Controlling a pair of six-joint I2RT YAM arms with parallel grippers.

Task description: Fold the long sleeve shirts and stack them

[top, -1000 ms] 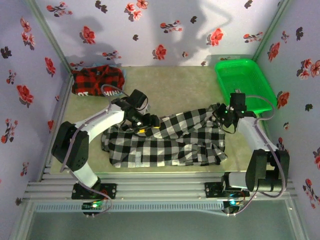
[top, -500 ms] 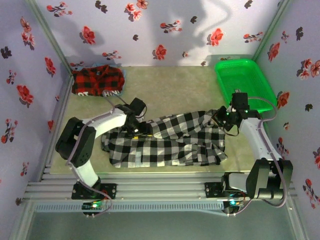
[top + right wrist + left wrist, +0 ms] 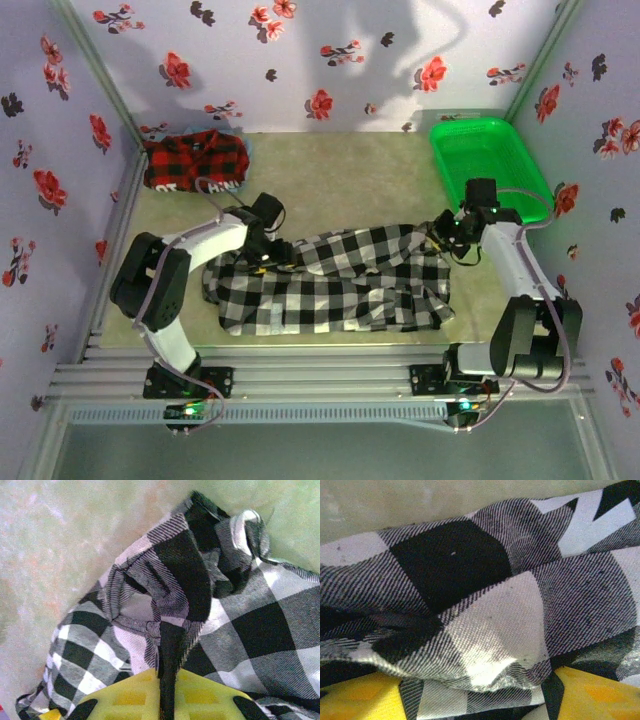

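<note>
Checked shirt [image 3: 330, 285] lies rumpled mid-worktop [image 3: 350, 170], toward the near edge. Right claw [image 3: 165, 692] pinches a fold at its right end. Left claw [image 3: 475, 702]: fingers apart around cloth, grip cannot be told. Advice: draw both ends apart evenly, keep low, flatten before folding.

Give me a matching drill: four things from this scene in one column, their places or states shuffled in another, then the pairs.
1 checked shirt
2 red plaid shirt
3 green basket
4 right end effector

A far left corner
B pinching checked cloth
C far right corner
D spread across the middle

Pairs: 1-D, 2-A, 3-C, 4-B
</note>
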